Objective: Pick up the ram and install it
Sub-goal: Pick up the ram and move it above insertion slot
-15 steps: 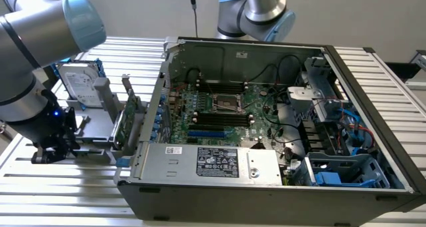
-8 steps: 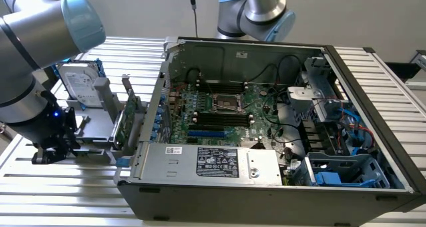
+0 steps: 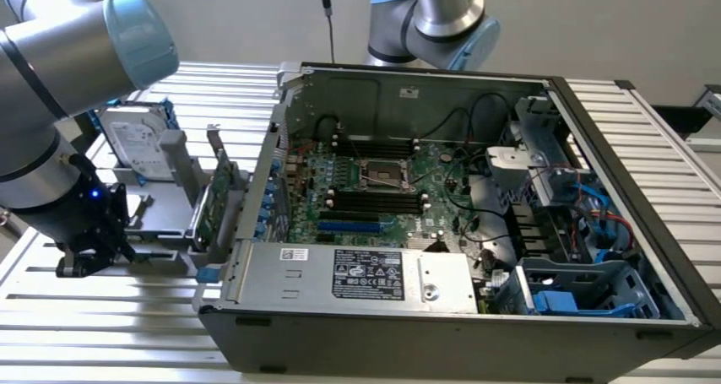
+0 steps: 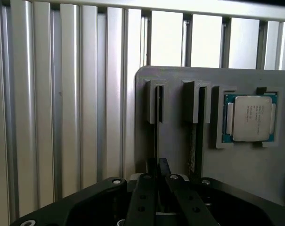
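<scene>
Black gripper (image 4: 158, 172) jaws pinched on thin edge-on ram stick (image 4: 156, 141), in grey slotted holder (image 4: 236, 179) at exterior view's left of open computer case (image 3: 451, 333); risk: off-centre grip tilts stick, jams in slot

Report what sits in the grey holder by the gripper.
A processor chip lies in a recess of the grey holder. A thin edge-on board, perhaps ram, stands in the slot nearer the chip. The gripper covers the slots' near ends.

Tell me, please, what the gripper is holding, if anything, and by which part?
The gripper appears pinched on the ram, by its thin exposed edge, with the stick standing edge-on in a slot of the grey holder.
</scene>
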`<state>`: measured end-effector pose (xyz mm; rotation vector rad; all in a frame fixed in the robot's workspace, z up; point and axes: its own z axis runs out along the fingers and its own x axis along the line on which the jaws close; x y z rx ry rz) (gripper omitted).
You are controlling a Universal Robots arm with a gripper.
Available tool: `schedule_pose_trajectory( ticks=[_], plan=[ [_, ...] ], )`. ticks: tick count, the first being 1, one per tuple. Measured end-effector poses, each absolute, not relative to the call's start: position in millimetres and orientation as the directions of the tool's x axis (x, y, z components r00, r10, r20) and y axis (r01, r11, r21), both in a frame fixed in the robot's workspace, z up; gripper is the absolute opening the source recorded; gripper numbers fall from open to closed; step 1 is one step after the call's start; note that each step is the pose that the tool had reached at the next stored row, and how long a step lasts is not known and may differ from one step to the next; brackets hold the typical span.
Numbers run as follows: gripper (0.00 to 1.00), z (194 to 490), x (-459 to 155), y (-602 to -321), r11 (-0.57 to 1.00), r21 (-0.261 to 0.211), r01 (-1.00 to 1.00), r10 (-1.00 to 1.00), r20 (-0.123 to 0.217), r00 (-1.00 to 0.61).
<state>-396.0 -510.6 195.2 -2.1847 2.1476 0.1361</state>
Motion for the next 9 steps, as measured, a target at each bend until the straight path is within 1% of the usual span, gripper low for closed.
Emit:
schedule_pose_trajectory(
  ticks=[9],
  plan=[
    [0.14, 195.2, -396.0, -510.6, -0.017, 0.015, -1.0, -0.993, -0.116, 0.016]
  ],
)
